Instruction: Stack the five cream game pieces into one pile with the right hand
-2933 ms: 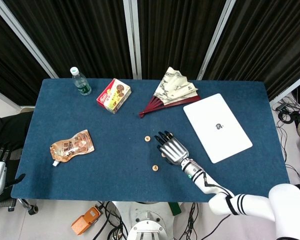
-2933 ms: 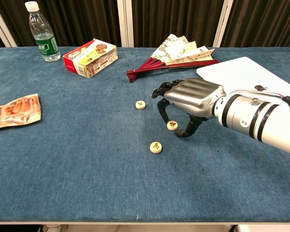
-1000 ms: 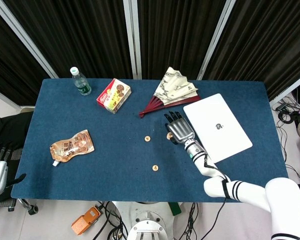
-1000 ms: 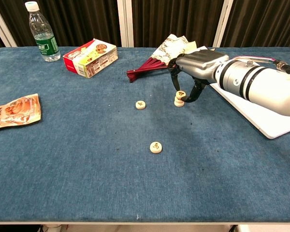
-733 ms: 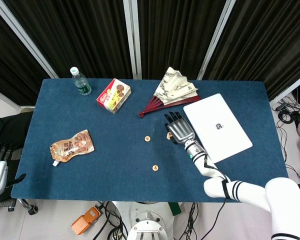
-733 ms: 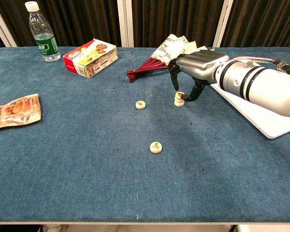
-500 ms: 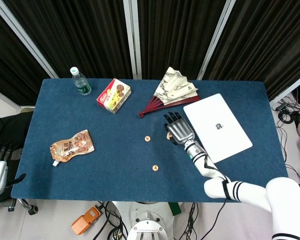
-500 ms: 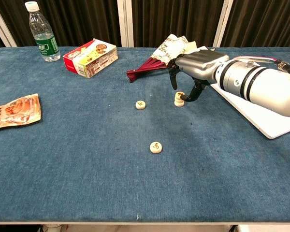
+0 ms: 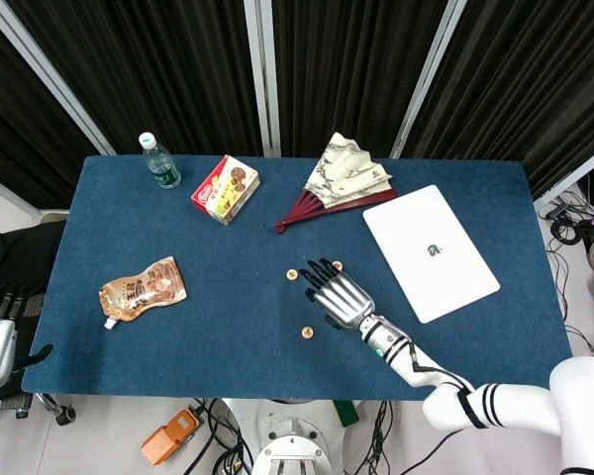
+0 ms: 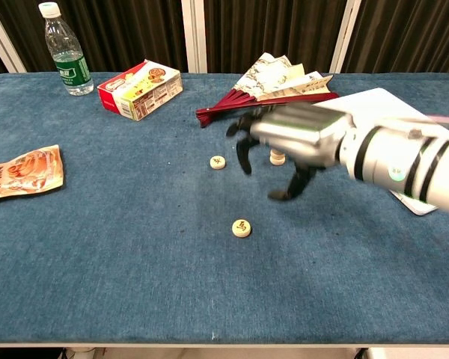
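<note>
A short pile of cream game pieces (image 9: 337,265) (image 10: 278,156) stands in front of the fan, partly hidden by my right hand in the chest view. One loose cream piece (image 9: 292,274) (image 10: 218,161) lies to the pile's left. Another loose piece (image 9: 307,332) (image 10: 242,227) lies nearer the front edge. My right hand (image 9: 339,294) (image 10: 292,146) hovers between these pieces, blurred, its fingers apart and holding nothing. My left hand (image 9: 0,302) hangs off the table's left edge, holding nothing.
A water bottle (image 9: 159,161) and a snack box (image 9: 226,188) stand at the back left. A folding fan (image 9: 342,178) lies at the back middle, a white laptop (image 9: 431,250) to the right, and an orange pouch (image 9: 142,289) on the left.
My right hand carried a piece to the pile by the fan, let it go there, and has now swung back toward the front left, away from the pile.
</note>
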